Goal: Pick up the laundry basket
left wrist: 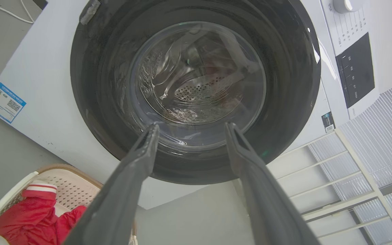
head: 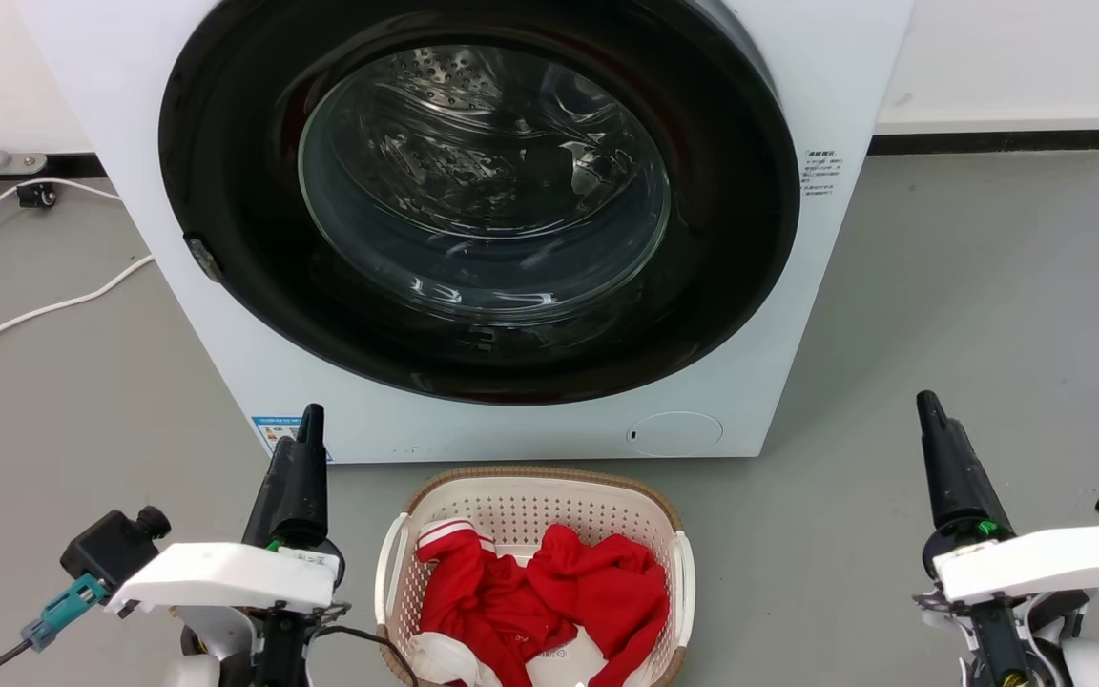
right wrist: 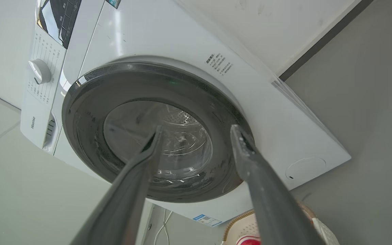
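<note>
The laundry basket (head: 521, 506) is cream-white and perforated with a brown woven-look rim. It stands on the grey floor at the bottom centre of the head view, just in front of the washing machine, and holds red and white clothes (head: 549, 592). A corner of the laundry basket (left wrist: 66, 183) shows at the lower left of the left wrist view, and its rim (right wrist: 243, 224) at the bottom of the right wrist view. My left gripper (left wrist: 189, 129) hangs to the basket's left, open and empty. My right gripper (right wrist: 196, 131) hangs far to its right, open and empty.
A white front-loading washing machine (head: 798, 286) with a dark round door fills the space behind the basket. White cables (head: 34, 305) lie on the floor at the left. A white rack (left wrist: 345, 183) stands beside the machine. Bare grey floor (head: 988, 305) lies at the right.
</note>
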Available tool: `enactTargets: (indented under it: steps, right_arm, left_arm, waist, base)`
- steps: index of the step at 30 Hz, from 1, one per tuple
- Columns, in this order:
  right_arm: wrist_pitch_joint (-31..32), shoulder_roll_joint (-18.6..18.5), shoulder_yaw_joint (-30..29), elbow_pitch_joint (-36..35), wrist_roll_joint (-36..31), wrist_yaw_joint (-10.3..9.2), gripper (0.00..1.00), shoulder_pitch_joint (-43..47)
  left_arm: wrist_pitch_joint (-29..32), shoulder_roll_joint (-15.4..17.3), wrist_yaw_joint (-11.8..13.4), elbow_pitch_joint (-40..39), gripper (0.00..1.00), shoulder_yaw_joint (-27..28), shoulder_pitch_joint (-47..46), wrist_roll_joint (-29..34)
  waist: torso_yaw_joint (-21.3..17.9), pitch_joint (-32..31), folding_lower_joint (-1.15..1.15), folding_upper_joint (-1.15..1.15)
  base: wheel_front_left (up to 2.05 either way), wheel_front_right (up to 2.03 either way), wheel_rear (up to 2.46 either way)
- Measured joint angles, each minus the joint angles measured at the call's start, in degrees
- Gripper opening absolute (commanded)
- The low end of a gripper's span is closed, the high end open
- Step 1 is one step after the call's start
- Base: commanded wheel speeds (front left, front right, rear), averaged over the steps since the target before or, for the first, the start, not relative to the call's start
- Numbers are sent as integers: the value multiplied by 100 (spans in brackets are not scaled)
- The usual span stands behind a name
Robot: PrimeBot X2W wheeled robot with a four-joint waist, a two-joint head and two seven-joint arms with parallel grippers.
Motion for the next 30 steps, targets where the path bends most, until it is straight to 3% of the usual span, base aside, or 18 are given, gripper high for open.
enactTargets:
  steps: [30]
  right_arm:
    - [-534, 5, 140, 152, -2989, 1, 100, 14]
  left_arm:
    - [-519, 13, 299, 52, 100, -234, -33, 2725]
  waist:
    - [7, -17, 0, 0]
  base:
    - [0, 0, 0]
